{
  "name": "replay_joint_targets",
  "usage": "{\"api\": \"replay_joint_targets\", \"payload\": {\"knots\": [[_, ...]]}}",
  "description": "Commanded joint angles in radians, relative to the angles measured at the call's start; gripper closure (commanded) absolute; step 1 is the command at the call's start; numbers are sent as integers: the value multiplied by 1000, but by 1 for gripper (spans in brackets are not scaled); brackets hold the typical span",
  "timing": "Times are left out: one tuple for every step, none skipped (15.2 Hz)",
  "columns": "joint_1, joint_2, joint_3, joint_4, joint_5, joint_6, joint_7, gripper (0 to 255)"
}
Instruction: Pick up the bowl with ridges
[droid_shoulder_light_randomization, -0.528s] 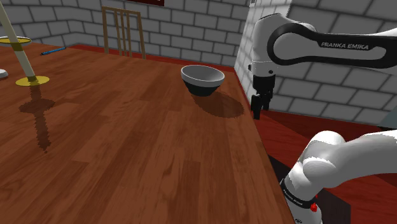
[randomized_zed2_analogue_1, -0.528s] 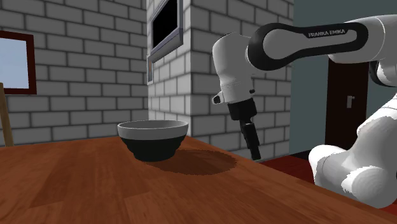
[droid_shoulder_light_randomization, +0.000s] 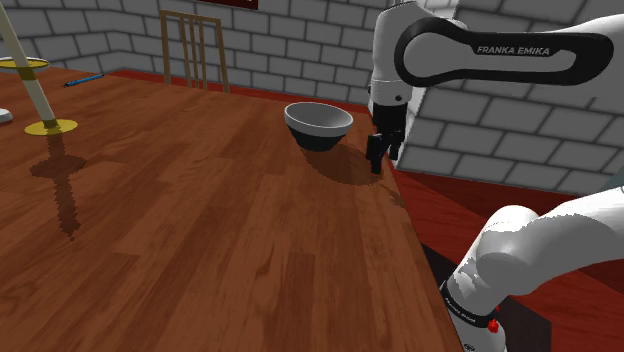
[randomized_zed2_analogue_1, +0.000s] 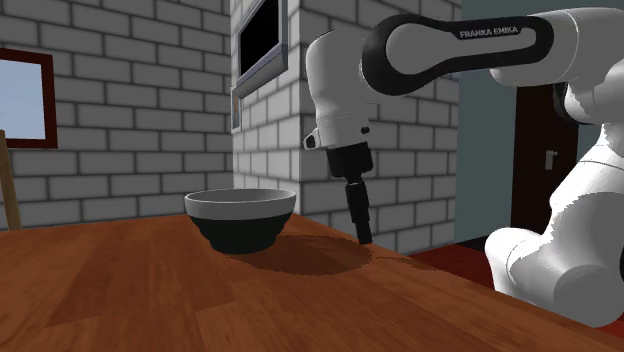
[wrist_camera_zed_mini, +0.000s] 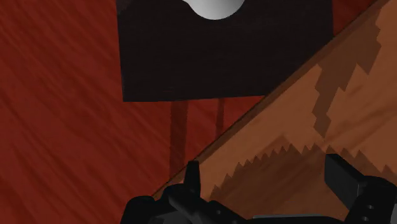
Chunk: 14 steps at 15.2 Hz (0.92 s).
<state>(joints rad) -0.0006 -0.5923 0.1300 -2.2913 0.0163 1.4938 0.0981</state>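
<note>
Though the tool (droid_shoulder_light_randomization: 377, 155) hangs low at the edge of the bench (droid_shoulder_light_randomization: 200, 230), it is not yet over the bowl (droid_shoulder_light_randomization: 318, 125). The bowl sits on the wood near that same edge, toward the far corner. It lies to the shoulder view's left of the tool and a little farther back, near it but apart. The second exterior view shows the same gap, with the bowl at its left and the tool's tips down about level with the bowl's lower half. Looking along the tool, its two fingers (wrist_camera_zed_mini: 347, 181) stand apart with nothing between them; beneath them the bench edge runs slantwise, with red floor (wrist_camera_zed_mini: 63, 95) and the black stand (wrist_camera_zed_mini: 222, 57) beyond. The bowl is round, dark outside and pale grey within, so it has no long axis to line up on. I'd judge the tool must rise, then travel sideways to the rim. Ridges I can't make out. White lettering (droid_shoulder_light_randomization: 517, 49) on the arm (randomized_zed2_analogue_1: 340, 90) reads FRANKA EMIKA.
</note>
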Motion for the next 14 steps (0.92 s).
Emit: {"api": "replay_joint_targets", "payload": {"knots": [[1,68,22,78,2,13,28,0],[1,96,32,111,1,19,40,0],[1,125,42,145,0,24,53,0],[1,154,51,180,-3,29,66,0],[1,183,61,216,-6,32,79,0],[1,212,71,253,-10,35,92,0],[2,241,80,291,-15,36,105,0],[2,271,90,330,-21,37,119,0],[3,301,99,370,-28,36,132,0],[4,331,109,411,-36,35,146,0],[5,362,118,454,-44,32,160,0],[6,393,127,498,-54,28,174,0],[9,425,137,543,-65,23,188,0],[12,457,146,591,-77,16,202,0]]}}
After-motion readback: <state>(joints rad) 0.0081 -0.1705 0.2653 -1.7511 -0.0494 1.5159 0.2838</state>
